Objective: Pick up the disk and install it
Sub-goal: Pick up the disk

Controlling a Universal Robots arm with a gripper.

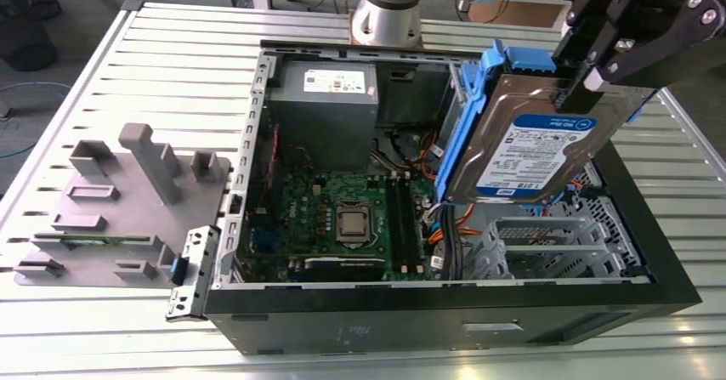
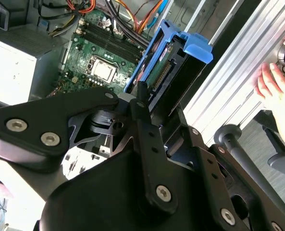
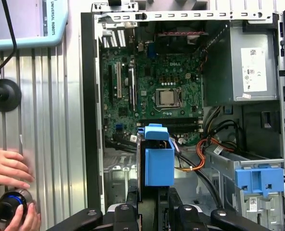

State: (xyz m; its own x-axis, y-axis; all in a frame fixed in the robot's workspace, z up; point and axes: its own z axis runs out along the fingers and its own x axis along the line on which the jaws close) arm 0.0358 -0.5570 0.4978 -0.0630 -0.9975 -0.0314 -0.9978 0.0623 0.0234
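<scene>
The disk (image 1: 533,150), a silver hard drive with a blue-and-white label and blue side rails, hangs tilted on edge above the right side of the open computer case (image 1: 454,312). My black gripper (image 1: 581,89) is shut on its upper end in the exterior view. In the first wrist view the disk (image 3: 159,166) is seen edge-on with its blue rail toward the camera, gripper (image 3: 154,199) clamped on it, over the case floor beside the orange cables. The second wrist view has the disk (image 2: 173,72) past the gripper (image 2: 152,103), above the case's edge.
Inside the case are the green motherboard (image 1: 340,210), a grey power-supply box (image 1: 326,99), a bare metal drive cage (image 1: 545,244) and a blue latch (image 3: 257,179). A grey fixture (image 1: 114,201) lies on the slatted table. A person's hands (image 3: 7,168) rest on the table beside the case.
</scene>
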